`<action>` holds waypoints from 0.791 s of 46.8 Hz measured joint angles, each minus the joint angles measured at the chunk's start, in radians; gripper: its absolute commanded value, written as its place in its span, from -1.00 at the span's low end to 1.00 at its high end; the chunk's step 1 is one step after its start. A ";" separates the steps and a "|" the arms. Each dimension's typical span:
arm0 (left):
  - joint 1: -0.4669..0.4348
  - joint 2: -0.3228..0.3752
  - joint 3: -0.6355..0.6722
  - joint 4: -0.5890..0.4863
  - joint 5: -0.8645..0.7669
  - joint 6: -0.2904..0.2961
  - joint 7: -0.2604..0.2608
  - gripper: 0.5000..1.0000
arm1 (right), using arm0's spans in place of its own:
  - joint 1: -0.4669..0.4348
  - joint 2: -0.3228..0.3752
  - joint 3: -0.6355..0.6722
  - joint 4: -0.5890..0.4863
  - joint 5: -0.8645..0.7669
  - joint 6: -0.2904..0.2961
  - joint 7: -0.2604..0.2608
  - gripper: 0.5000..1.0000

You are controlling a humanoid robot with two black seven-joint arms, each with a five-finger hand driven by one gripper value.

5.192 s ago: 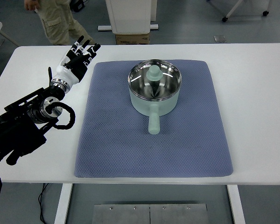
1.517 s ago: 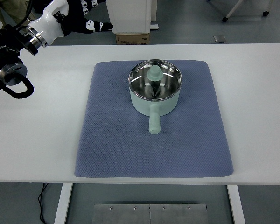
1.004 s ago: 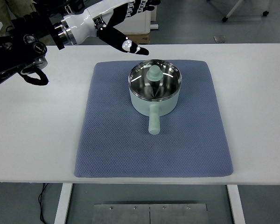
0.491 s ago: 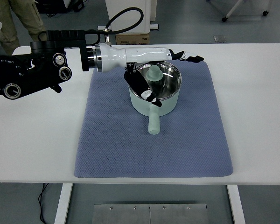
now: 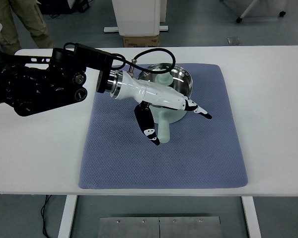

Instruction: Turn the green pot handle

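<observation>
A pale green pot with a shiny steel inside stands on a blue-grey mat. Its green handle points toward the table's near edge. My left hand reaches in from the left and hovers over the pot's front wall and the handle's root. Its fingers are spread, with the thumb left of the handle and the other fingers right of it. It holds nothing. The hand covers much of the pot's front. My right arm does not show.
The mat lies mid-table on the white table. A person's legs show at the top left, beyond the table. A white cabinet and a cardboard box stand behind the far edge.
My left arm has swung from the table's left side over the pot, then toward the near edge. In the last half second the hand moved from above the rim to the handle's root.
</observation>
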 measured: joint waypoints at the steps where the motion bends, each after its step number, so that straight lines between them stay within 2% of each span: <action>1: -0.005 -0.006 0.012 0.000 0.003 -0.001 -0.001 1.00 | 0.000 0.000 0.000 0.000 0.000 0.000 0.000 1.00; 9: -0.035 -0.023 0.083 0.000 0.022 -0.001 -0.004 1.00 | 0.000 0.000 0.000 0.000 0.000 0.000 0.000 1.00; 22: -0.043 -0.028 0.135 -0.002 0.092 -0.001 -0.007 1.00 | 0.000 0.000 0.000 0.000 0.000 0.000 0.000 1.00; 37: -0.070 -0.045 0.193 -0.019 0.098 0.000 -0.006 1.00 | 0.000 0.000 0.000 0.000 0.000 0.000 0.000 1.00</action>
